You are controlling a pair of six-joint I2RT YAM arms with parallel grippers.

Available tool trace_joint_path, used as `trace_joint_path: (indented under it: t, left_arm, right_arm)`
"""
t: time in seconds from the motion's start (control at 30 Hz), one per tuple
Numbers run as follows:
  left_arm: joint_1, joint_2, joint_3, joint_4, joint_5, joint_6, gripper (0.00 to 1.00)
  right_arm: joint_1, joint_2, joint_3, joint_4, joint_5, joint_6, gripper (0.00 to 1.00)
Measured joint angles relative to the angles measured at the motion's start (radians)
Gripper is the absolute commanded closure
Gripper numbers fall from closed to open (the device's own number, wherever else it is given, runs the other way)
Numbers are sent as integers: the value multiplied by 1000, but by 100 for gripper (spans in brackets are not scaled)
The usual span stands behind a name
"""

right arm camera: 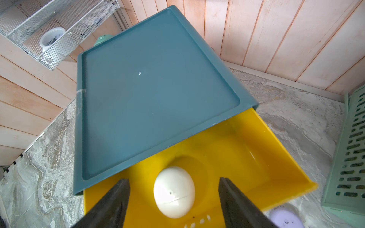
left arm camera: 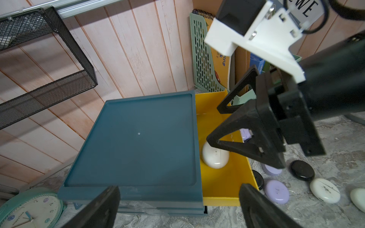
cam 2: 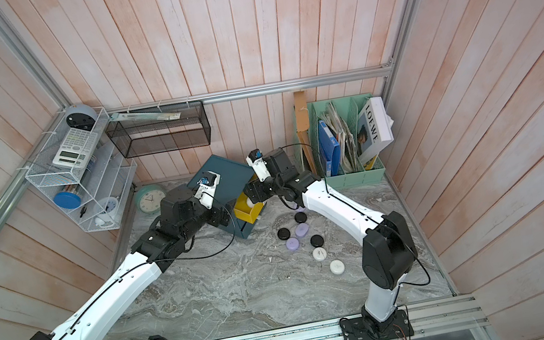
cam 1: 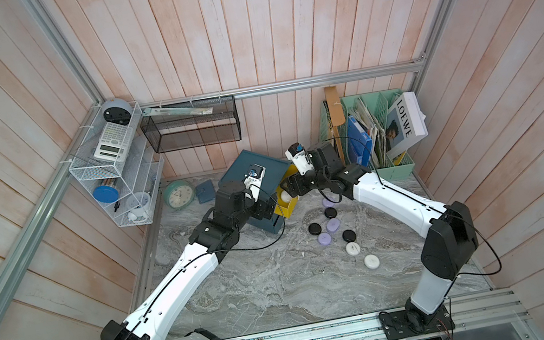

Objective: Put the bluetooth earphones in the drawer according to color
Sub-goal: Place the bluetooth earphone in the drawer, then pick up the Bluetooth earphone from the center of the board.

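The drawer cabinet (cam 1: pixel 274 168) (right arm camera: pixel 148 98) is dark teal, and its yellow top drawer (cam 1: pixel 289 207) (left arm camera: pixel 221 183) (right arm camera: pixel 256 154) is pulled out. One white earphone case (cam 1: pixel 285 196) (left arm camera: pixel 215 158) (right arm camera: pixel 173 192) lies inside it. My right gripper (right arm camera: pixel 173 179) (left arm camera: pixel 214 124) hangs open just above that case, a finger on each side, touching nothing. My left gripper (left arm camera: pixel 178 186) (cam 1: pixel 266 212) is wide open and empty by the cabinet's near edge. On the table to the right lie black (cam 1: pixel 315 228), lilac (cam 1: pixel 333 224) and white (cam 1: pixel 371 261) earphone cases.
A mint-green clock (cam 1: pixel 178 194) stands left of the cabinet. A mint file rack (cam 1: pixel 382 131) with papers fills the back right corner. A white wire shelf (cam 1: pixel 114 166) and a black mesh basket (cam 1: pixel 189 124) hang on the walls.
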State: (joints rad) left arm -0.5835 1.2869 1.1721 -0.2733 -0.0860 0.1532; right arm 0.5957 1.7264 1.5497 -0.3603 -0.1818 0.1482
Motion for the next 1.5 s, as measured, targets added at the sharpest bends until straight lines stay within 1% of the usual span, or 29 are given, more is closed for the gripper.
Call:
trace_joint_path:
  t: [0.17, 0.37, 0.53, 0.7, 1.0, 1.1, 1.2, 1.4, 1.5]
  left_arm:
    - [-24, 0, 0, 0, 15, 0, 0]
    - [-100, -1, -4, -2, 37, 27, 0]
    - [-173, 0, -23, -9, 37, 65, 0]
    - [-241, 26, -27, -16, 37, 76, 0]
    - [-358, 90, -41, -26, 33, 98, 0]
    - [-376, 107, -41, -26, 33, 99, 0]
    - [-388, 127, -41, -26, 40, 98, 0]
    - [-393, 144, -59, -26, 134, 101, 0]
    - [-412, 150, -73, -26, 166, 110, 0]
  right_arm:
    - [-20, -43, -16, -38, 28, 0, 22]
    - [-77, -155, -85, -98, 82, 6, 21]
    - [-128, -280, -206, -163, 130, 29, 21]
    - [-158, -363, -335, -242, 206, 75, 21]
    - [-193, -502, -655, -349, 278, 242, 20]
    - [-200, -515, -713, -385, 299, 297, 21]
    - [-216, -513, -737, -418, 315, 335, 21]
    - [-239, -500, -774, -420, 301, 377, 21]
    - [-251, -486, -809, -405, 282, 390, 21]
